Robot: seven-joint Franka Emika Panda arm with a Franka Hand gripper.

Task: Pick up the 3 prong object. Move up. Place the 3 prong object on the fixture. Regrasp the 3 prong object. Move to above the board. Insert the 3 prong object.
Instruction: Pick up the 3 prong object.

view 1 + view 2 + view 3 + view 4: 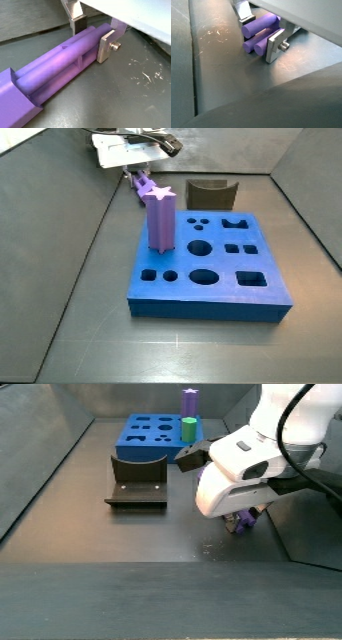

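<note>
Step in hand looks like the pick-up: the gripper [92,35] is set low at the floor, away from the board [214,268] and fixture [138,481], fingers [276,46] straddling the lying 3 prong object [57,65]. Pads appear to touch it; a firm clamp cannot be confirmed. Next: grip confirmed, then a straight lift.
</note>
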